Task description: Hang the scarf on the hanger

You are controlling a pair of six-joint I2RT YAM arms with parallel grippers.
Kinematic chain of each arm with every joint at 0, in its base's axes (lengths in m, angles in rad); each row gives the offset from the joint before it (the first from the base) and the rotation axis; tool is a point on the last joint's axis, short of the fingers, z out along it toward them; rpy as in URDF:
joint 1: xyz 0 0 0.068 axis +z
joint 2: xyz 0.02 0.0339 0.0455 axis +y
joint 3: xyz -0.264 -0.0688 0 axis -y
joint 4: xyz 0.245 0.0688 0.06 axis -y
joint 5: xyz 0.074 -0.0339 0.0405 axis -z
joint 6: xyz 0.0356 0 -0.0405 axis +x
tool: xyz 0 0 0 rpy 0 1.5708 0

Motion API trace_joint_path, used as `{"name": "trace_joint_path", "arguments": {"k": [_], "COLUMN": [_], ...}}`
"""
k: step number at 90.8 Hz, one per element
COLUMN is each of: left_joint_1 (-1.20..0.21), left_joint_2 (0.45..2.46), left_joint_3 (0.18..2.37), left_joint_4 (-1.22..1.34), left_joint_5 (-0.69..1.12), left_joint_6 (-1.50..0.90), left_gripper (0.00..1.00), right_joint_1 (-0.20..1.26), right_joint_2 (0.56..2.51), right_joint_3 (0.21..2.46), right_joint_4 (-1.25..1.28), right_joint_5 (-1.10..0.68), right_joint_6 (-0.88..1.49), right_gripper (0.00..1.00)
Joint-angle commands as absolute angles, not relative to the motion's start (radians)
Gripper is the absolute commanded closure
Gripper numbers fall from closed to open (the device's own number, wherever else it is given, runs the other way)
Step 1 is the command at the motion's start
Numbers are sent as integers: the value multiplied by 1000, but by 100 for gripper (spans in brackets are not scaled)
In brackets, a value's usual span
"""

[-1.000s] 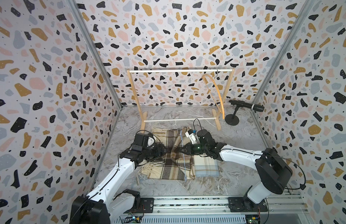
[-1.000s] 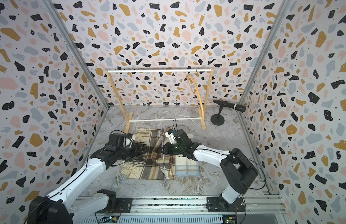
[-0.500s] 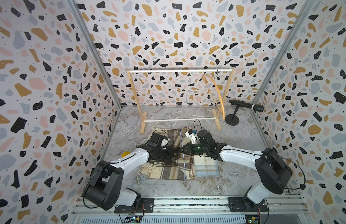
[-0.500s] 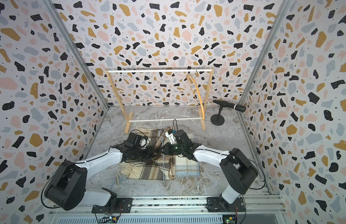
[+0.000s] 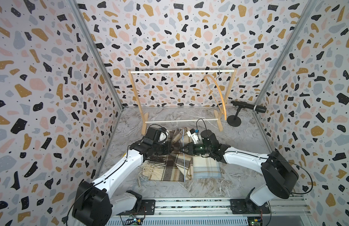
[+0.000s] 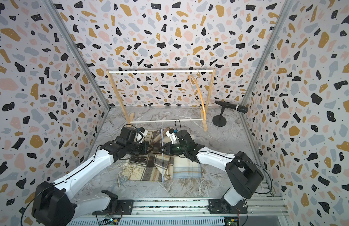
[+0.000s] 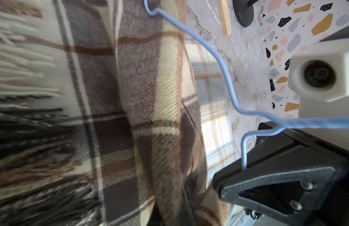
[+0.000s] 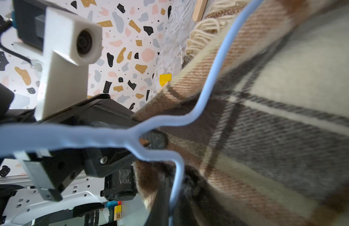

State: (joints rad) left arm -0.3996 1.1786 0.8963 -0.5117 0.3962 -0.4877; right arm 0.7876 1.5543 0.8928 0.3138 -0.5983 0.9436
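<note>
Centre of floor crowded: left gripper (image 5: 171, 149) and right gripper (image 5: 183, 150) meet nose to nose above the plaid scarf (image 5: 165, 168). The blue wire hanger (image 5: 183, 160) stands on edge between them, pinched by the right gripper; no passage there. Wooden rack (image 5: 181, 71) bars the back, lower bar near the floor. Span under the top rail is open, save the right end, where a wooden hanger (image 5: 218, 92) dangles. Microphone stand (image 5: 234, 122) just beside the rack's right foot. Bare floor (image 5: 248, 142) right of the scarf and in the back-left corner is free.
</note>
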Motion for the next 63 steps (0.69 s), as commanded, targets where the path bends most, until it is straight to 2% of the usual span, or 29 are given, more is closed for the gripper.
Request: {"name": "trace_joint_path", "arguments": {"k": [1, 23, 63], "left_joint_1": [-349, -235, -95], "left_joint_2": [1127, 1091, 1230], "left_joint_3": [954, 991, 1038], "left_joint_4": [-670, -792, -776], "left_joint_5": [330, 268, 220], "left_joint_6": [-383, -260, -149], "left_gripper": [99, 99, 100], "right_joint_1": [803, 822, 828], "right_joint_2": [1507, 1546, 1565], "right_joint_3": [948, 952, 853], "right_joint_4": [328, 323, 233], "right_joint_5": [-556, -454, -303], "right_joint_6": [960, 981, 918], "right_gripper": [100, 100, 100]}}
